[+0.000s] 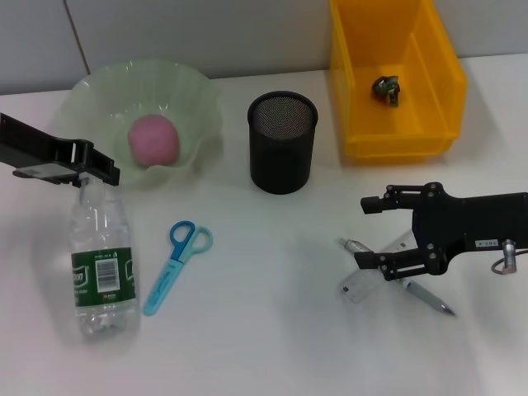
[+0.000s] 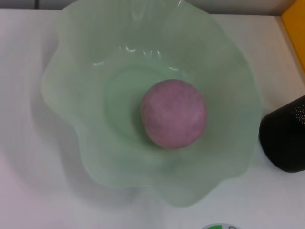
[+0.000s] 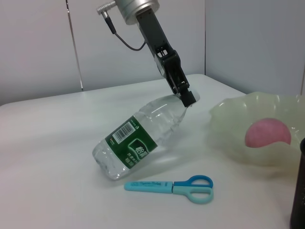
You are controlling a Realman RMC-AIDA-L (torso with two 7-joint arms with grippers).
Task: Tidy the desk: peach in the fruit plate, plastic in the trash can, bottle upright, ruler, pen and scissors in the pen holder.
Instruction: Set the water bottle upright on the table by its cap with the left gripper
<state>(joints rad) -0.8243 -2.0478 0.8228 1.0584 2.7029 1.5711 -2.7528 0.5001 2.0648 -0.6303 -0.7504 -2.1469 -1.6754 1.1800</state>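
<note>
At the neck of the clear plastic bottle (image 1: 102, 264), left hand (image 1: 87, 169) clamped, base on the worktop (image 1: 272, 330); swing upright slowly. Right hand (image 1: 375, 235) wide above the silver pen (image 1: 412, 287).

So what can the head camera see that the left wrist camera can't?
Of the two, only the head view shows the inside of the yellow bin, the scissors, the pen under the right gripper, and the left gripper holding the bottle by its neck. The left wrist view alone shows part of the bottle cap's printed top. Both show the peach in the green plate, beside the black pen holder.
</note>
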